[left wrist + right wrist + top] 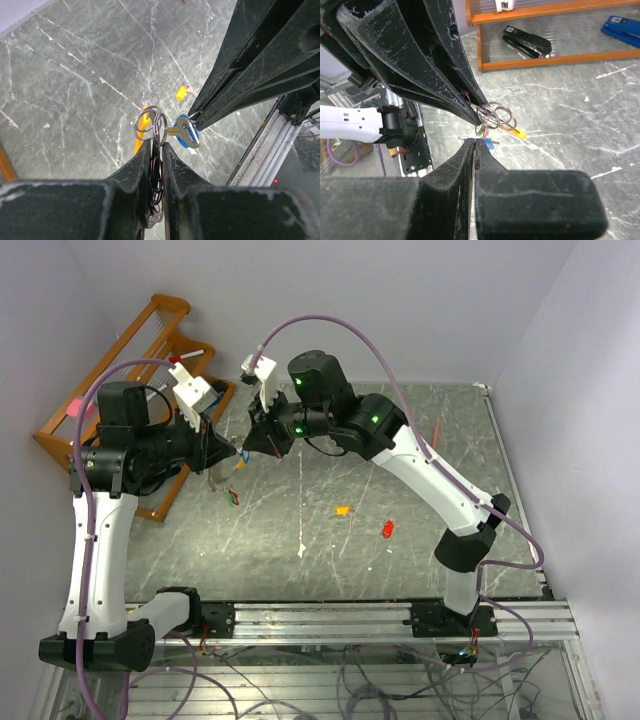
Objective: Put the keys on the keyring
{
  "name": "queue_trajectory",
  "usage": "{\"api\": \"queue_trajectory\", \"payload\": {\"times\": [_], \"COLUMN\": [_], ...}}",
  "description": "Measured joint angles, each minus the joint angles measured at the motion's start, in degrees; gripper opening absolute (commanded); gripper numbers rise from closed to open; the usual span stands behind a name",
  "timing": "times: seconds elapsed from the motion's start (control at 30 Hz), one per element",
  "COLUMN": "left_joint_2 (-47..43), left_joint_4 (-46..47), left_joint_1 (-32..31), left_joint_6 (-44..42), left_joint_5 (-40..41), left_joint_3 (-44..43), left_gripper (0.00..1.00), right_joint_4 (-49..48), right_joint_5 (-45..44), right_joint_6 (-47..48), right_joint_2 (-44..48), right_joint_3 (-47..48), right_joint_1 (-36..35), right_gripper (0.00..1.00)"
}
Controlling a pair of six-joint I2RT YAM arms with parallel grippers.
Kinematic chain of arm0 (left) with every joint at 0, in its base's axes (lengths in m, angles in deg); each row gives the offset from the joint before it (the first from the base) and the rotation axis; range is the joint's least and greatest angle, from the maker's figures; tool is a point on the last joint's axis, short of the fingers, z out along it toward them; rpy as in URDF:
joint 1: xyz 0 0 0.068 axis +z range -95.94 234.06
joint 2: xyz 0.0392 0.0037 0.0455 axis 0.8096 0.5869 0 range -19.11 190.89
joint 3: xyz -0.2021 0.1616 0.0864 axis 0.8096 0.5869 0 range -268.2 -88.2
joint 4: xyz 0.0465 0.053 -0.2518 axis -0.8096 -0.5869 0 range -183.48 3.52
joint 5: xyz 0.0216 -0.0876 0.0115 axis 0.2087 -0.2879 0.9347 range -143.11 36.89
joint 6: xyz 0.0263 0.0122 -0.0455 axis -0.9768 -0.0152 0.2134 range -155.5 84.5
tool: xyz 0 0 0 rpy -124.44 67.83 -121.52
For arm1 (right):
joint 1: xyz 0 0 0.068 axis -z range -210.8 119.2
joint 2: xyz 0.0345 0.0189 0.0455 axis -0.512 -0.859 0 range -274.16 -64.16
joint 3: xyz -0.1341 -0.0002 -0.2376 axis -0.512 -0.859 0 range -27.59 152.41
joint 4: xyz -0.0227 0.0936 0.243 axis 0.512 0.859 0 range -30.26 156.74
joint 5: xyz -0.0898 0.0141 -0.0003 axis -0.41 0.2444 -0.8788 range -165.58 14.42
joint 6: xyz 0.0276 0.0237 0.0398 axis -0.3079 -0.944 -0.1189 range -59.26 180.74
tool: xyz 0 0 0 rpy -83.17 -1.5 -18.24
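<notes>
Holding the keyring (149,122) clamped in the left gripper (156,146), up off the tabletop (75,90). Pinching the blue key's thin ring tight in the right gripper (474,145), at the ring's 3 o'clock. Push the key's hole slowly onto the ring's split end.

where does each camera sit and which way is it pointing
Top external: above and behind the bases, looking down on the grey marbled table; both arms show.
Left wrist: on the left arm, looking down past its own left pincer, shut on the silvery wire keyring.
Right wrist: on the right arm, facing the orange wooden rack past its right pincer, shut on the blue-headed key's thin ring.
Both wrist views share the keyring and that key.
</notes>
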Motion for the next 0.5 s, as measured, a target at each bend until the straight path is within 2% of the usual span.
{"api": "queue_trajectory", "payload": {"times": [0.27, 0.5], "left_joint_2": [0.00, 0.00], "left_joint_4": [-0.94, -1.42], "left_joint_1": [-0.31, -0.52], "left_joint_6": [-1.44, -1.46], "left_joint_5": [2.34, 2.80], "left_joint_3": [-0.07, -0.26], "left_gripper": [0.07, 0.07], "right_joint_4": [1.20, 1.27], "right_joint_5": [-2.14, -2.49], "right_joint_6": [-0.59, -1.38], "right_joint_2": [-0.46, -1.44], "right_joint_3": [4.48, 4.83], "right_joint_1": [-0.72, -1.62], "right_gripper": [0.00, 0.00]}}
